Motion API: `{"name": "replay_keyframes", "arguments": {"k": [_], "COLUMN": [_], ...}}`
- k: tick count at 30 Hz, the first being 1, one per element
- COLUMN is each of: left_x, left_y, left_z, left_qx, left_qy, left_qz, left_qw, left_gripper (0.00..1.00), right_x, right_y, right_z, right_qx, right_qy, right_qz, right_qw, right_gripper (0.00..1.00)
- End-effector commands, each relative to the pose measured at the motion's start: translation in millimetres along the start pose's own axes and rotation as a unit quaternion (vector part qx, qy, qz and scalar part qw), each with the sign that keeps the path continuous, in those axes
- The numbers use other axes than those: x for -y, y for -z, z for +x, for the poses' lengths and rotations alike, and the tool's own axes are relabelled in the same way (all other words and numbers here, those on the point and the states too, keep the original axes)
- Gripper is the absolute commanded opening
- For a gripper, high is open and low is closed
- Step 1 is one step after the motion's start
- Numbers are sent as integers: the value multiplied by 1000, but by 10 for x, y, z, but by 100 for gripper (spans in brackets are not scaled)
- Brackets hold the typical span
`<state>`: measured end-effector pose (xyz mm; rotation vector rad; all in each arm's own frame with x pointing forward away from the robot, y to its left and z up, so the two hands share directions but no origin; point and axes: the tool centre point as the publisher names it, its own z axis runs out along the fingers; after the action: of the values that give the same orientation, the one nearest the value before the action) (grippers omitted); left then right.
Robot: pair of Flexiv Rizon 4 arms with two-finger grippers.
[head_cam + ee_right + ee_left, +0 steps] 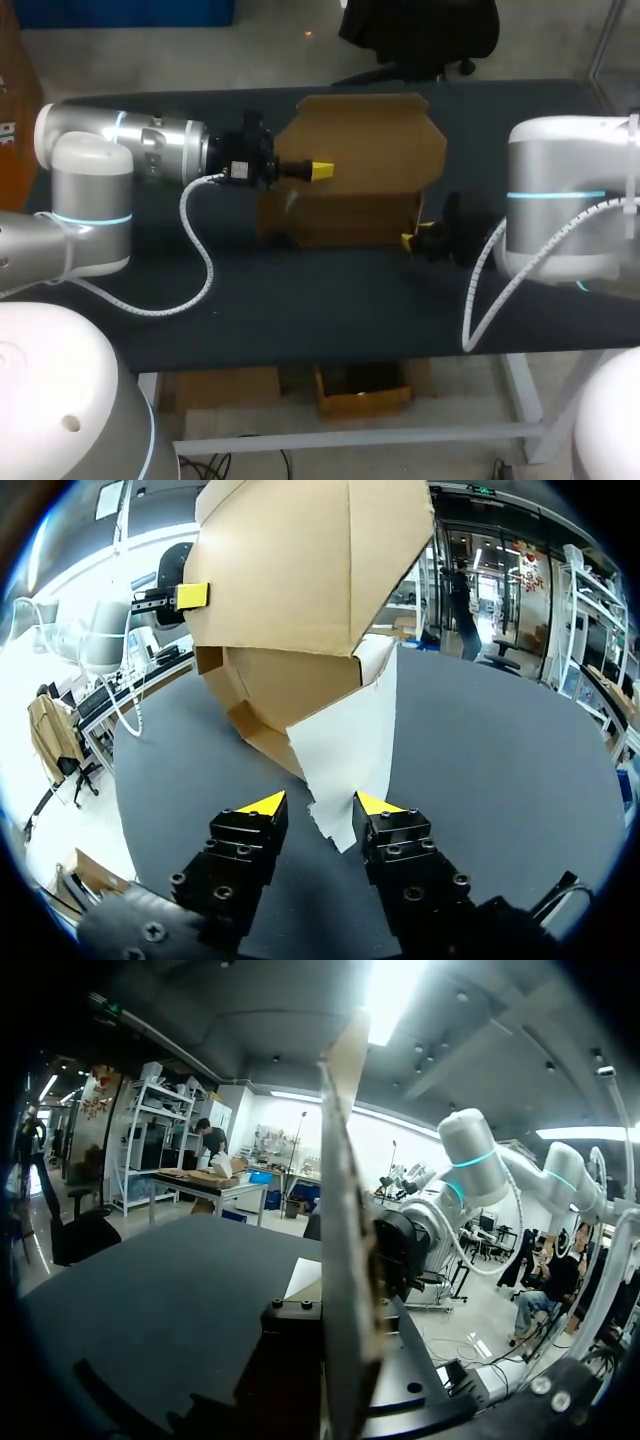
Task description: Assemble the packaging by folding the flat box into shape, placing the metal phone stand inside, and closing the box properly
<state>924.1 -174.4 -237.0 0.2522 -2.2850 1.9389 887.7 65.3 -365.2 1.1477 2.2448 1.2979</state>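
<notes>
Folding step: your left gripper (320, 171) clamps the brown cardboard box (370, 140) flap upper-centre; right gripper (320, 803) spread, empty, around white side flap (350, 730), so probably pinch that next.

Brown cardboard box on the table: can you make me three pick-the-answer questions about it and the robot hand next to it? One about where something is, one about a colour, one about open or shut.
1. Where does the tip of the box's white side flap lie?
A. Between the fingers of the right gripper
B. Inside a blue bowl
C. On top of a stack of books

2. What colour are the right gripper's fingertips?
A. Red
B. Yellow
C. Green

3. How is the big top flap of the brown cardboard box?
A. Folded down shut
B. Lifted open
C. Torn off and lying apart

Answers:
1 A: in the right wrist view the flap's tip sits between the open fingers.
2 B: both tips are bright yellow.
3 B: the flap rises above the box's body.
</notes>
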Motion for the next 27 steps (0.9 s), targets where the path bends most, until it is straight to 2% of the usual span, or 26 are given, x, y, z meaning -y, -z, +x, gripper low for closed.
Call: {"name": "replay_keyframes", "arguments": {"k": [1, 10, 16, 22, 27], "left_x": [-28, -28, -28, -28, -28], "left_y": [-13, -13, -13, -13, -13], "left_z": [-14, -14, -14, -14, -14], "left_qx": [-1, -1, -1, -1, -1], "left_qy": [0, 0, 0, 0, 0], "left_qz": [1, 1, 1, 1, 1], "left_qw": [1000, 1000, 1000, 1000, 1000], "left_gripper": [0, 0, 0, 0, 0], "right_x": [47, -36, -95, 1, 88], "right_y": [-12, -96, -117, 130, 460], "right_z": [71, 71, 156, 202, 235], "right_qx": [11, -5, -19, -11, 7], "right_qy": [-4, -2, 10, 13, 18], "right_qz": [-10, -24, -27, -31, -38], "right_qw": [1000, 1000, 999, 999, 999], "right_gripper": [39, 40, 40, 40, 40]}}
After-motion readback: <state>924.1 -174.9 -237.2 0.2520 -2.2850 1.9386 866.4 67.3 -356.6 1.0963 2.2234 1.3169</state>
